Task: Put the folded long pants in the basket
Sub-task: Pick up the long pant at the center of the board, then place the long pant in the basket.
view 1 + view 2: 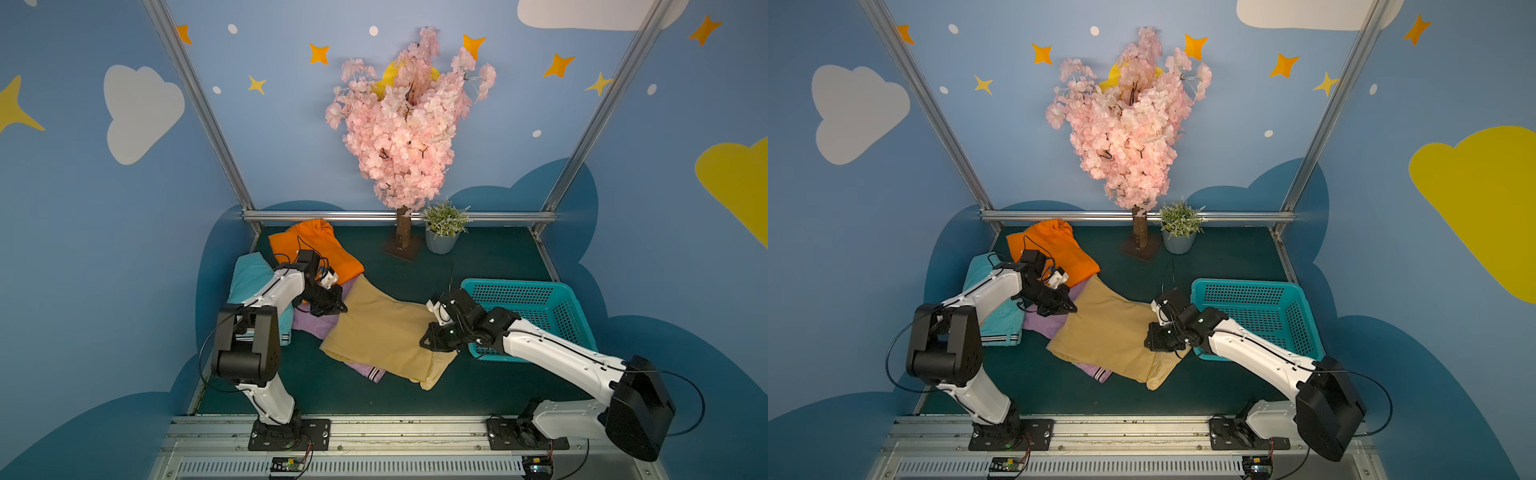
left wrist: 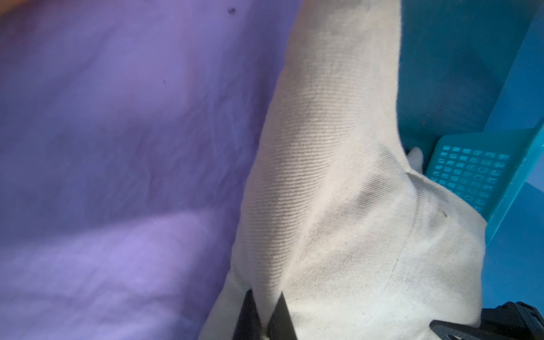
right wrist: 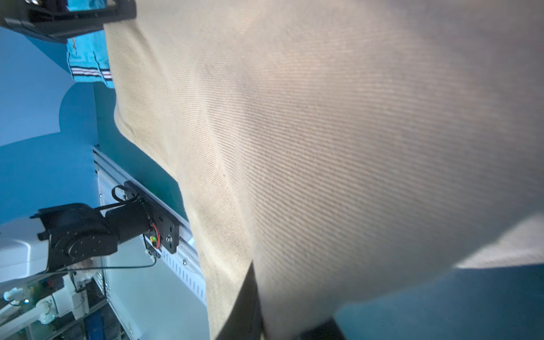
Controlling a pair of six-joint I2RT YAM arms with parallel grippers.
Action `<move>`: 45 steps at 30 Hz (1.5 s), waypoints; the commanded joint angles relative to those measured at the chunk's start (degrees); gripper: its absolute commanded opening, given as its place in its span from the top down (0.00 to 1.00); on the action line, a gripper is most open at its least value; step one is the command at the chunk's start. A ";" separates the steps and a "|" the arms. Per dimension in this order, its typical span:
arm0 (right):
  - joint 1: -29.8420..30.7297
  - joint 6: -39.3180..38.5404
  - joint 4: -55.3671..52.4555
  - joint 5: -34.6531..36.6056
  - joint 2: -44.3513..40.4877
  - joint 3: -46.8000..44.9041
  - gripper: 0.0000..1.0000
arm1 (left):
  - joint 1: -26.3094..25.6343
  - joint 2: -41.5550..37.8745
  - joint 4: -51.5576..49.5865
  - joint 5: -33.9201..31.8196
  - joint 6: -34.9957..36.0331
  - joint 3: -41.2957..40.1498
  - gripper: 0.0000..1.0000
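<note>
Two grippers pinch one garment: the left gripper (image 2: pixel 266 294) is clamped on a corner of the plain tan folded cloth pants (image 1: pixel 382 328), and the right gripper (image 1: pixel 430 338) grips the opposite edge. The tan pair overlaps the lilac pants with striped cuffs (image 1: pixel 311 326); the bright orange pants (image 1: pixel 316 249) and turquoise pants (image 1: pixel 249 278) lie beyond. All four are outside the single teal perforated plastic basket (image 1: pixel 519 285), which is just beside the tan pair
</note>
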 commanded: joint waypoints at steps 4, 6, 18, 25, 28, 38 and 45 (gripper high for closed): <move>-5.52 -8.28 -22.27 10.46 -12.17 11.93 1.00 | -1.38 -14.15 -8.58 -4.08 -14.25 8.94 0.97; -9.49 -10.87 -25.79 14.64 -16.44 14.33 1.00 | -3.61 -16.62 -9.21 -1.04 -19.29 11.95 0.97; -44.78 -24.61 -41.59 22.08 -14.10 31.87 1.00 | -43.50 1.54 2.90 -14.43 -43.27 32.29 0.97; -46.64 -26.98 -41.76 34.13 -8.71 32.44 1.00 | -49.12 29.93 -3.84 -10.68 -44.37 59.92 0.97; -47.38 -27.19 -40.00 35.98 -7.07 29.66 1.00 | -49.86 38.25 -9.21 -13.39 -42.99 71.48 0.97; -48.26 -27.17 -36.32 32.41 -4.78 25.18 1.00 | -48.98 46.14 -15.78 -14.44 -40.67 76.75 0.97; -47.93 -27.29 -33.58 26.62 -2.15 21.48 1.00 | -45.61 38.59 -15.32 -18.15 -37.05 59.41 0.97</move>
